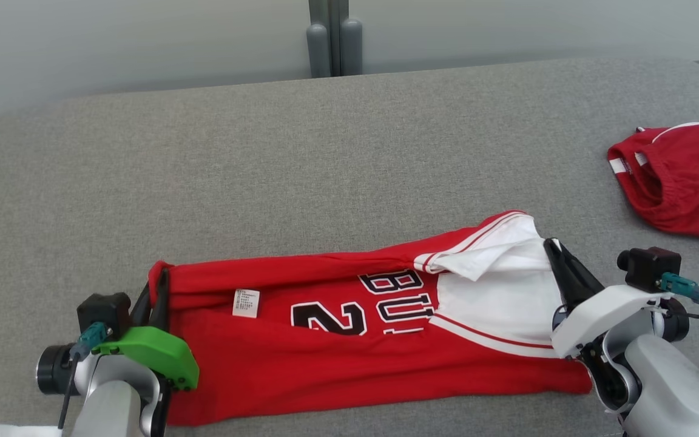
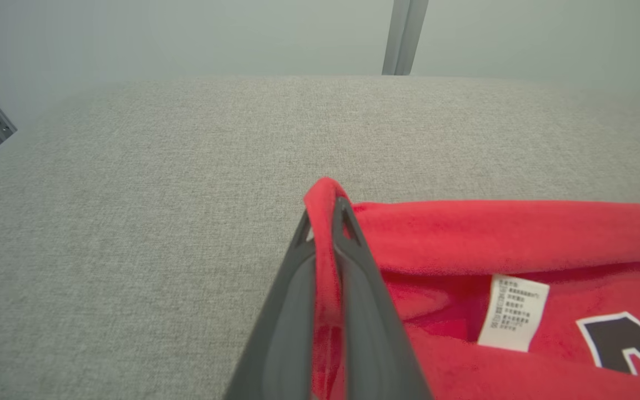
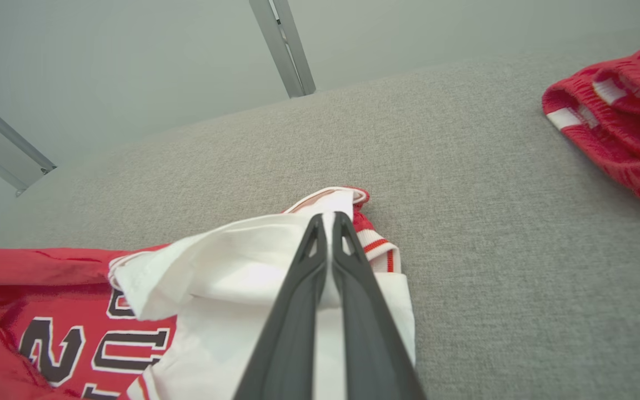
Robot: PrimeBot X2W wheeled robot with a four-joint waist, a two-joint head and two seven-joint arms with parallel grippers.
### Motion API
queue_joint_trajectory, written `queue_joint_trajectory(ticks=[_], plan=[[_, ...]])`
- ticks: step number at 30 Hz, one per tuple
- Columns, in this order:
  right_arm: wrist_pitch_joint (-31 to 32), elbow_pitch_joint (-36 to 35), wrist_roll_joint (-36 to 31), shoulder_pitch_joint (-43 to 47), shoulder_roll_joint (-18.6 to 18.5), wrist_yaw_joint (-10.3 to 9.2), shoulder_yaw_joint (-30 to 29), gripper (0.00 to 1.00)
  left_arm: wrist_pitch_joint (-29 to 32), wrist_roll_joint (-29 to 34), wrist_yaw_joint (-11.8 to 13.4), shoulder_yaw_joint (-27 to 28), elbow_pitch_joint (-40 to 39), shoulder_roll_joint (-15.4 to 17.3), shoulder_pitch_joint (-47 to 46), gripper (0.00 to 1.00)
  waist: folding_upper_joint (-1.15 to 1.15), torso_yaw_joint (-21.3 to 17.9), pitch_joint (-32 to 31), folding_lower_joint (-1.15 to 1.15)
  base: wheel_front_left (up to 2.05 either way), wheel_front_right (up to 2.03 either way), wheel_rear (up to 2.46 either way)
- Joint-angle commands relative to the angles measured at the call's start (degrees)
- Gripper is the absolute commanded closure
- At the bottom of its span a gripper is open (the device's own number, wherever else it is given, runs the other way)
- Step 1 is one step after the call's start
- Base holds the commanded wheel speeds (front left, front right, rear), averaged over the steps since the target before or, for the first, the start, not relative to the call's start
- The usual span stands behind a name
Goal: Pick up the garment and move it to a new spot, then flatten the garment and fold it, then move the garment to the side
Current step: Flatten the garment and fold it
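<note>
The garment is a red jersey with a white part and black lettering, spread crosswise near the front of the grey padded surface. My left gripper is shut on the garment's red left edge; the left wrist view has the red cloth pinched between the two dark fingers. At the other end, my right gripper is shut on the white cloth by the red-striped trim, and the right wrist view has the white fabric squeezed between its fingers. A white care label faces up.
A second red garment with white trim lies crumpled at the right edge of the surface. Behind the surface stands a pale wall with a grey post. Bare grey padding stretches beyond the jersey towards the back and left.
</note>
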Motion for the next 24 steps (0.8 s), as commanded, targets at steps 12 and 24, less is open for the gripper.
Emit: queue_joint_trajectory(ticks=[12,24], plan=[[-0.22,-4.21,-1.42,8.86,1.66,-0.08,-2.67,1.00,0.02,0.98,-0.21,3.30,-2.84,-0.55,7.19,1.00,0.00,-1.05,-3.35,0.00,0.00,0.00,0.00],[-0.22,-4.49,-2.46,11.91,3.16,-0.08,-3.27,1.00,0.03,1.26,-0.24,5.66,-6.22,-2.30,13.11,0.88,0.00,-1.98,-4.25,0.00,0.00,0.00,0.00]])
